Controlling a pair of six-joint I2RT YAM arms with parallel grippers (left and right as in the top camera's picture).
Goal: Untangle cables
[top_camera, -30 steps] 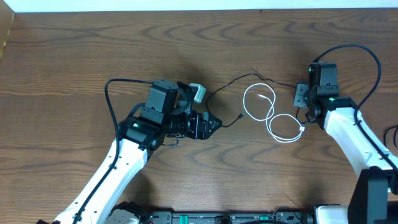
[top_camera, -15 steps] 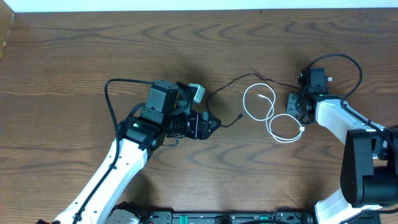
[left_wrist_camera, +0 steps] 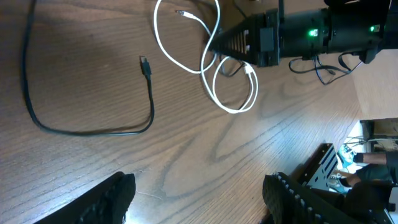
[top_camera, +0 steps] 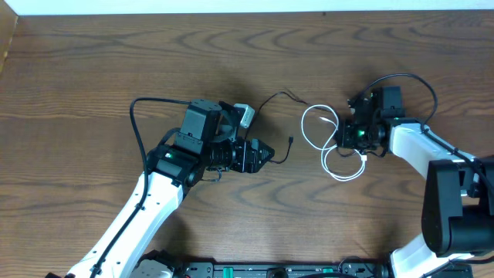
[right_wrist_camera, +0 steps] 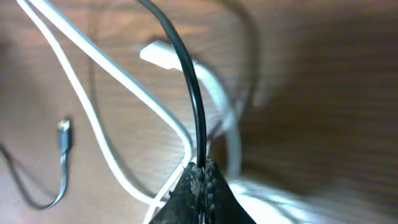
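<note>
Here we have the black cable (left_wrist_camera: pixel 93 132) lying in a wide open curve on the wooden table (top_camera: pixel 116 62). Its small plug end (left_wrist_camera: pixel 144 64) rests free on the wood in the middle of the table, between the two arms. From there we follow the cord round and up toward the right side, where it runs straight into the right gripper (right_wrist_camera: pixel 199 168). That gripper is clenched tight, and in its own wrist view we see the thin black cord pinched right at the fingertips. Just beside that pinch sits the white cable (left_wrist_camera: pixel 233 111), curled in two connected loops, one above the other in the overhead view. One of its strands passes so close to the closed tips that we cannot tell whether it touches them. A white plug end (right_wrist_camera: pixel 158 55) lies behind the black line in the close view. Over on the other side, the left gripper (top_camera: pixel 266 153) hangs near the black cable's curve with its fingers spread wide apart and nothing between them, pointing across at the white loops.
</note>
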